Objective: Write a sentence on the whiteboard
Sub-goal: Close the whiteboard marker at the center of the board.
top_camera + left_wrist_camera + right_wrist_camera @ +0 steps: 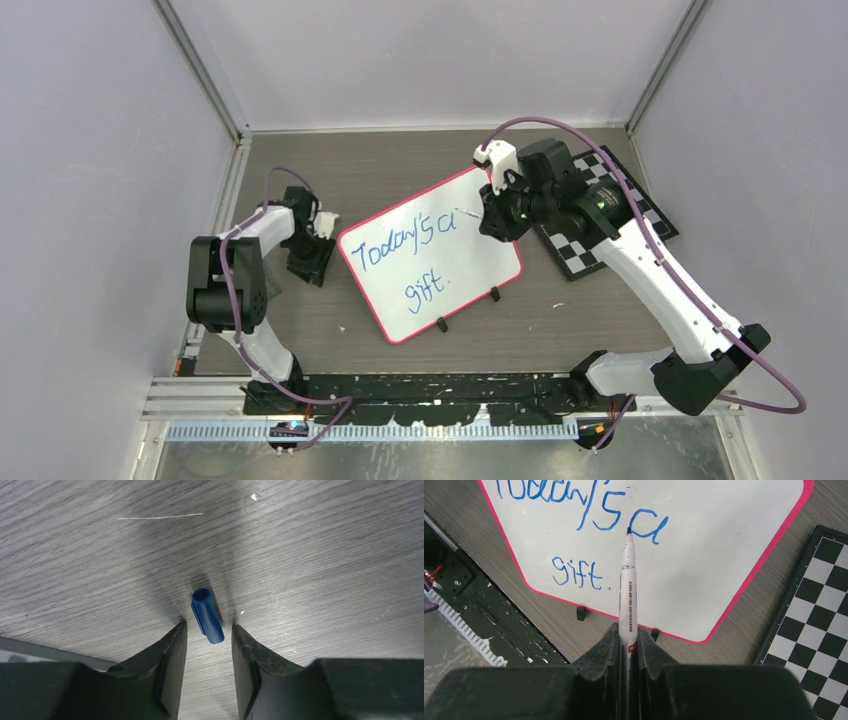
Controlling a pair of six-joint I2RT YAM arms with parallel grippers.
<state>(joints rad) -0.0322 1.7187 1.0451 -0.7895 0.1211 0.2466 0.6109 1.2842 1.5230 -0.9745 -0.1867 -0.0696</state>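
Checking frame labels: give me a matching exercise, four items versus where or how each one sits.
1. marker
2. blue cap
3. whiteboard
4. checkerboard

A. lies on the wood table at the open left gripper's fingertips
B. carries blue handwriting
C. clamped in the right gripper
D. beside the whiteboard's pink edge

Pairs: 1-C, 2-A, 3-B, 4-D.
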